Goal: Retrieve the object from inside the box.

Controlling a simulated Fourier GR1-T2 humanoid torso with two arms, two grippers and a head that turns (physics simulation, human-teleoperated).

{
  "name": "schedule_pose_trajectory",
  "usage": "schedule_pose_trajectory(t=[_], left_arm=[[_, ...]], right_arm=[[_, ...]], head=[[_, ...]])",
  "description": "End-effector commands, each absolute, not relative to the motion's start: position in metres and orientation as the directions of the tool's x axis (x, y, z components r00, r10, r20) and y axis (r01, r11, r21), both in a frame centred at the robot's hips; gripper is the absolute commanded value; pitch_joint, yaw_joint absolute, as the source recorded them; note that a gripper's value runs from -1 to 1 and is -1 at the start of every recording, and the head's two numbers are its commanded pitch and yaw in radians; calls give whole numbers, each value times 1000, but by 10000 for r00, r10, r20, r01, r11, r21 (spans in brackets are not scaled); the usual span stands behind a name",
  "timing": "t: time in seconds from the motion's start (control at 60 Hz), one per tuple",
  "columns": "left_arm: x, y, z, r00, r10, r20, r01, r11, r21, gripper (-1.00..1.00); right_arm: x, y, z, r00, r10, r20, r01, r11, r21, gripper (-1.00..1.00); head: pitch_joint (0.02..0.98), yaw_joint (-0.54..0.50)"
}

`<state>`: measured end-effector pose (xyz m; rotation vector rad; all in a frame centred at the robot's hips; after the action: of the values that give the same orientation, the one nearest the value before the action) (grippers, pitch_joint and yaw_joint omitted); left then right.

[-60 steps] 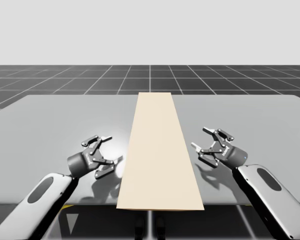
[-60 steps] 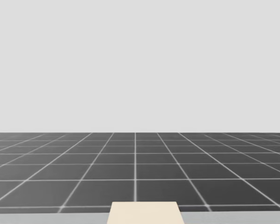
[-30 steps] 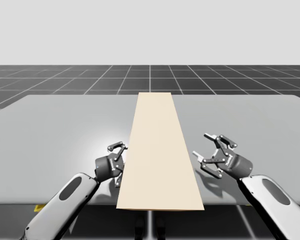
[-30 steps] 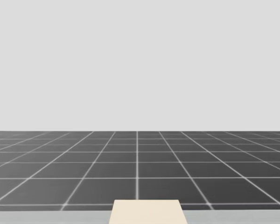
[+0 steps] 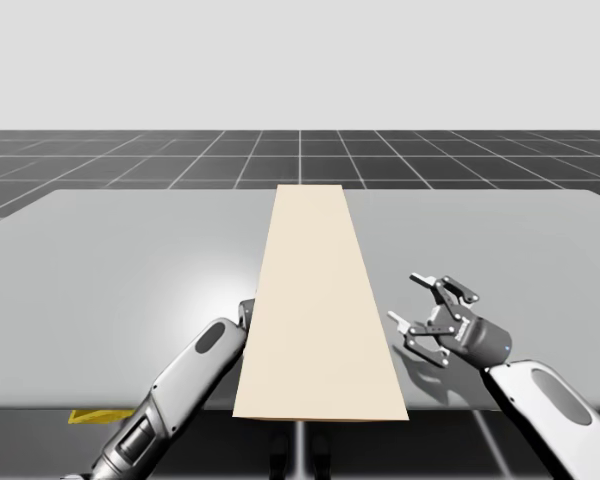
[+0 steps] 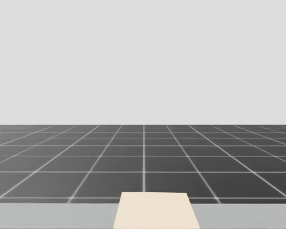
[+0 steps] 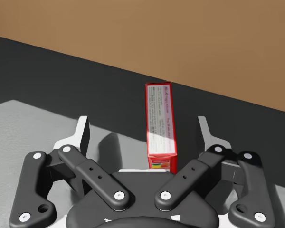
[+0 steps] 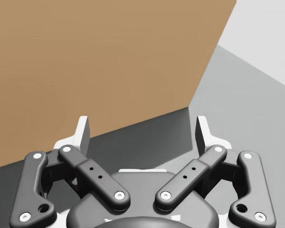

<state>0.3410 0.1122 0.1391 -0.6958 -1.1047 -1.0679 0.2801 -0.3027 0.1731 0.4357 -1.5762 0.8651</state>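
Our left tool [image 7: 143, 126] is spread wide and grips nothing. Both fingers [image 7: 83, 133] stand clear of the slim red carton [image 7: 160, 121], whose near end lies in the gap between them while the rest runs straight ahead. The carton lies flat on shadowed ground, just short of a brown inner wall. We judge it to be the object the task wants, lying inside the long tan box [image 5: 318, 300].

In the high view our left arm [image 5: 195, 365] climbs from the lower left of the frame and ends at the box's left edge, low in the picture. Entering low from the side makes sense to us, since the top looks unbroken. The wide spread suits a straddling grip across the carton's narrow width. With the carton lined up lengthwise, a small advance should seat it before closing.

Our right tool [image 5: 408, 300] is likewise open and holds nothing. It hovers over the desk [image 5: 110, 260] in the lower right of the high view, just beside the box's right wall and apart from it, with its fingers aimed at that wall. We take that as a waiting or bracing post in case the box slides.

In the head view the box's far end sits at bottom centre, with dark gridded floor [image 6: 143, 162] beyond.
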Motion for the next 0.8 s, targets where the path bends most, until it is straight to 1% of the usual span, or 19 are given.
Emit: schedule_pose_trajectory(t=[0.017,0.1,0.117,0.133,0.15,0.167,0.183,0.267,0.317,0.433,0.5,0.533,0.55,0.6,0.633,0.65,0.7,0.75,0.8], left_arm=[[342,85,128,1084,-3159,9426,9447,3278,12,-1000],[341,83,123,1303,-3240,9371,9463,3227,-200,-1000],[341,83,122,1321,-3227,9372,9449,3266,-207,-818],[341,84,121,1387,-3193,9374,9440,3288,-277,-146],[341,84,120,1465,-3203,9359,9453,3242,-371,174],[340,84,120,1481,-3232,9347,9463,3210,-390,862],[340,84,120,1422,-3259,9347,9460,3227,-313,997],[339,84,120,1423,-3262,9345,9478,3170,-337,1000],[339,85,122,1341,-3265,9356,9475,3188,-246,1000],[338,103,134,1200,-3020,9457,9335,3585,-39,1000],[335,125,143,1080,-2990,9481,9168,3987,213,1000],[333,134,147,1075,-2952,9494,9111,4115,248,1000],[331,144,150,1024,-2942,9502,9020,4303,360,1000],[327,159,155,1002,-2872,9526,8887,4564,441,1000],[325,168,158,951,-2910,9520,8794,4727,566,1000],[322,176,161,872,-2957,9513,8696,4884,721,1000],[318,187,165,847,-2920,9527,8592,5055,785,1000],[313,206,171,748,-2893,9543,8370,5384,976,1000],[312,217,176,728,-2799,9573,8236,5582,1006,1000]], right_arm=[[277,-304,174,-2103,1952,9580,-7078,6455,-2869,-1000],[276,-304,174,-2130,1955,9573,-7087,6435,-2892,-1000],[276,-304,174,-2133,1950,9573,-7086,6437,-2890,-1000],[276,-304,174,-2144,1953,9570,-7079,6440,-2900,-1000],[276,-304,174,-2145,1954,9570,-7077,6442,-2902,-1000],[276,-304,174,-2145,1954,9570,-7076,6443,-2902,-1000],[275,-304,174,-2155,1956,9567,-7075,6440,-2910,-1000],[275,-303,174,-2132,1992,9565,-7085,6426,-2918,-1000],[275,-303,174,-2132,1985,9566,-7101,6410,-2913,-1000],[274,-303,174,-2115,1987,9570,-7111,6404,-2902,-1000],[274,-303,173,-2095,1996,9572,-7122,6396,-2893,-1000],[274,-303,173,-2086,2004,9572,-7124,6394,-2891,-1000],[274,-303,173,-2099,2015,9567,-7106,6407,-2908,-1000],[273,-303,174,-2125,1988,9567,-7088,6426,-2910,-1000],[273,-303,173,-2125,1985,9568,-7085,6431,-2908,-1000],[273,-303,173,-2125,2005,9564,-7077,6433,-2921,-1000],[273,-303,173,-2124,2027,9559,-7071,6433,-2935,-1000],[272,-303,173,-2120,2031,9559,-7081,6422,-2935,-1000],[272,-304,173,-2131,2036,9556,-7070,6429,-2947,-1000]], head=[[112,5],[116,6],[116,6],[118,6],[119,6],[119,6],[119,7],[120,11],[120,14],[114,17],[111,19],[110,21],[110,21],[108,22],[107,25],[107,26],[104,27],[100,29],[100,30]])
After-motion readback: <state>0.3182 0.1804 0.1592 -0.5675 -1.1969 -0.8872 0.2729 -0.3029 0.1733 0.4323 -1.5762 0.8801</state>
